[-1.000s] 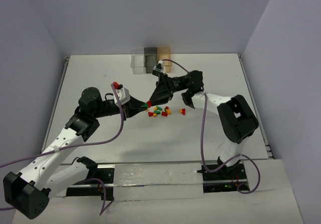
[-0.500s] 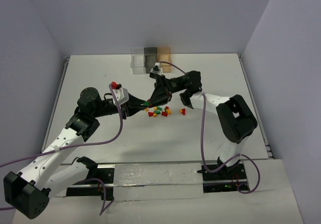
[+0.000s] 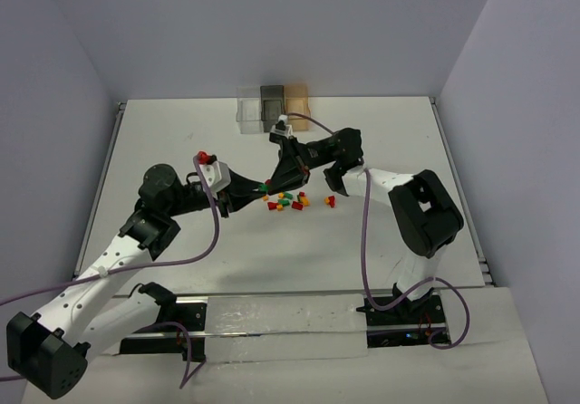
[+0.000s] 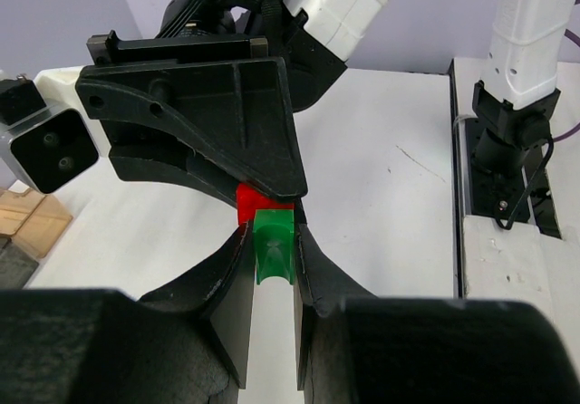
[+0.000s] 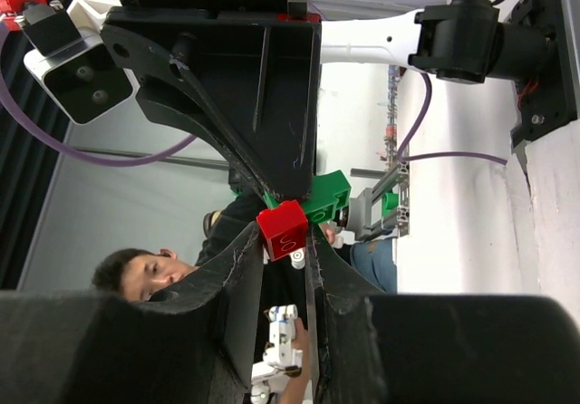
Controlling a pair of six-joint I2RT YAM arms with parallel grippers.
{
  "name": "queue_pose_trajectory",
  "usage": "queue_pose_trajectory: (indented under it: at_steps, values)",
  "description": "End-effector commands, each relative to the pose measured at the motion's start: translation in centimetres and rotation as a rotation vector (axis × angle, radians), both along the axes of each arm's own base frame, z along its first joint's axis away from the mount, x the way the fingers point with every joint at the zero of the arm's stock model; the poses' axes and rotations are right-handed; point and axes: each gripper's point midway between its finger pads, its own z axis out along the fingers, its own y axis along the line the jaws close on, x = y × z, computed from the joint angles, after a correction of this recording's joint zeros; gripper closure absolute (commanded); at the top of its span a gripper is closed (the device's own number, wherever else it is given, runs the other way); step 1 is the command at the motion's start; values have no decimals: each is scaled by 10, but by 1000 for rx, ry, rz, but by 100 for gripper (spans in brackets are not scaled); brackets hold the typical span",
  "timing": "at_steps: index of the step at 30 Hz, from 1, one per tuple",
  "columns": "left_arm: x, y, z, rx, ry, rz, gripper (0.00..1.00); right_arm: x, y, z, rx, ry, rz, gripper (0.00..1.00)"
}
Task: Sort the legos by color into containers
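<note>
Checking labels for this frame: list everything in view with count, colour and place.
loose legos: about ten, red, green and orange-yellow, clustered in the middle
green lego: one, green, gripped, beside the cluster
red lego: one, red, gripped, touching the green lego
containers: three, clear, dark grey, orange, row at far edge
table: one, white
cables: purple, along both arms
person: one, background of right wrist view
left gripper: black, shut on green lego
right gripper: black, shut on red lego
</note>
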Motion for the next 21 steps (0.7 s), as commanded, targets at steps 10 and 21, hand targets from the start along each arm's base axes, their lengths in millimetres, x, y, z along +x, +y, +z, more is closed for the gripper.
queue_pose_trajectory:
  at_steps: [10,21]
  values:
    - [-5,15,15,-46,-14,85,100,39,-34,22,151,-225,-172,100]
    - [109,37,-3,54,525,469,100,113,-51,22,104,-209,-309,100]
